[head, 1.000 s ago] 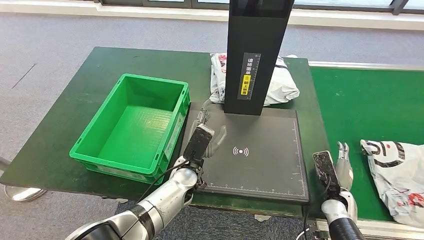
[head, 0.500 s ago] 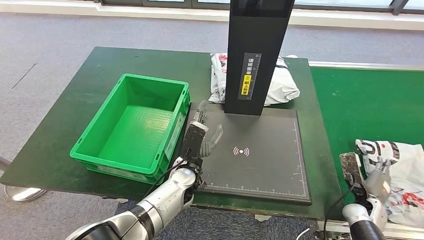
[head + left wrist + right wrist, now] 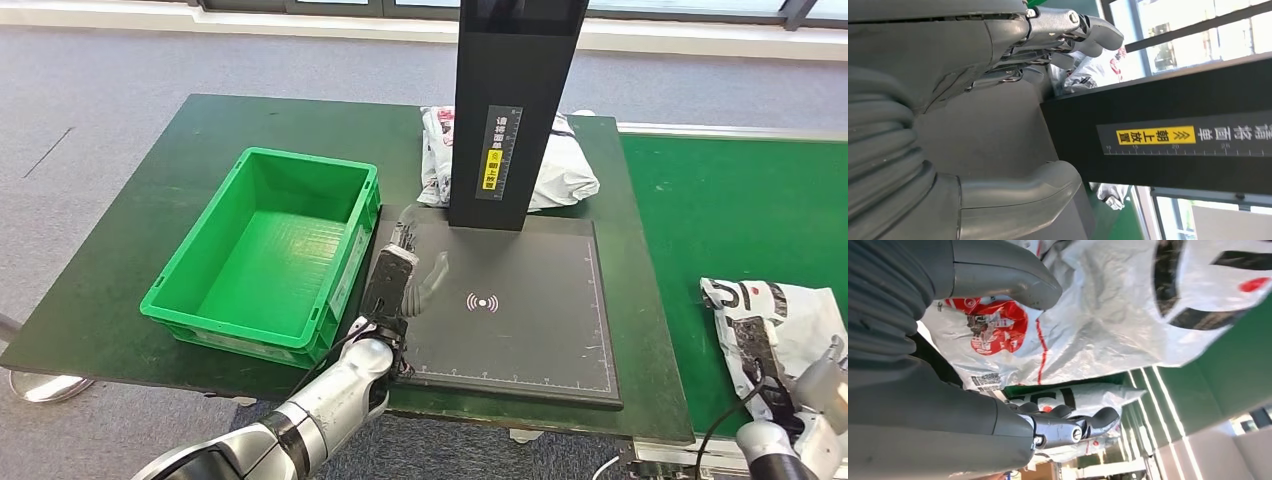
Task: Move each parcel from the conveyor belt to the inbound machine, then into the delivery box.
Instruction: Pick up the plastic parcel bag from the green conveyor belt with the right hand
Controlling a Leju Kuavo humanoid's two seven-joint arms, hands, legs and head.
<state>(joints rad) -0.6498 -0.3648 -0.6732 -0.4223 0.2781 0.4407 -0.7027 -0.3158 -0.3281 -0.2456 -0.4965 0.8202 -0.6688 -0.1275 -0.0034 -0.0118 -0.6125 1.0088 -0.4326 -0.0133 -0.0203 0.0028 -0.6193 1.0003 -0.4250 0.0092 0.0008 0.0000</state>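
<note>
A dark green surface [image 3: 130, 250] carries an empty green delivery box [image 3: 268, 250] on its left side and, just beside it to the right, the flat black pad of the inbound machine [image 3: 520, 310]. The machine's tall black column [image 3: 510, 110] rises from the pad's far edge, bearing a yellow label. A crumpled white parcel [image 3: 565, 165] lies behind the column, partly hidden by it. The left robot hand [image 3: 405, 275] hovers over the pad's left edge beside the box, fingers spread and holding nothing. Right of the surface runs the green conveyor belt [image 3: 740, 210], where a white plastic parcel with black and red print [image 3: 780, 310] lies near the front. The right robot hand [image 3: 815, 385] is at this parcel's near edge, fingers and thumb apart around the plastic, not visibly gripping it. Grey carpet floor [image 3: 90, 90] surrounds everything
</note>
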